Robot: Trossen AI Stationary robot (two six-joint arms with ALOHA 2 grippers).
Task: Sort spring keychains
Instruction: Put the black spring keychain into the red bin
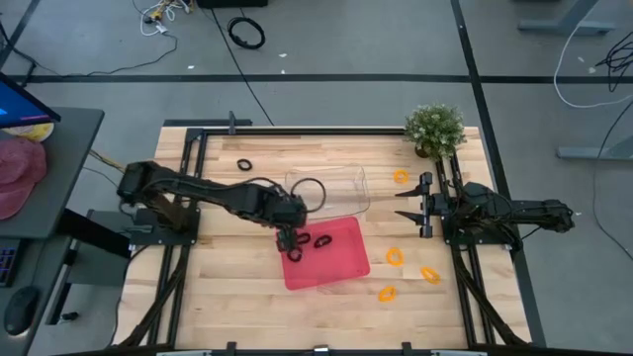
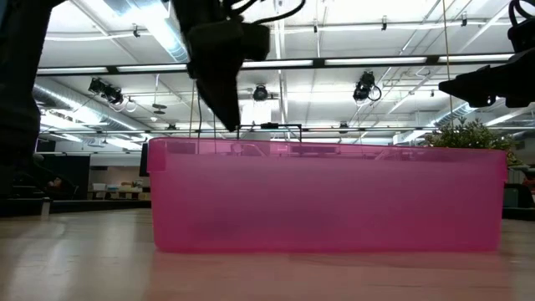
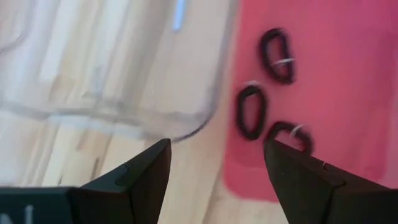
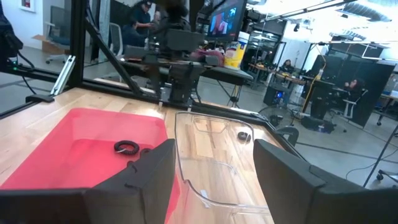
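Around my wooden table (image 1: 247, 297) lies grey floor (image 1: 396, 40) crossed by dark lines, a black cable coil (image 1: 246, 33) at upper centre. A potted plant (image 1: 435, 130) stands upper right. Long ceiling lights (image 2: 376, 60) glow overhead; desks and monitors (image 4: 225, 18) fill the room beyond.

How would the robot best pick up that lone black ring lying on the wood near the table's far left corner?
The black ring lies flat in the open, so probably straight from above: one finger inside the loop, one outside, pinching one side of the coil.

Red tray (image 1: 331, 267), 4 black keychains (image 3: 250, 112), orange keychains (image 1: 395, 256), clear bin (image 1: 341, 188).
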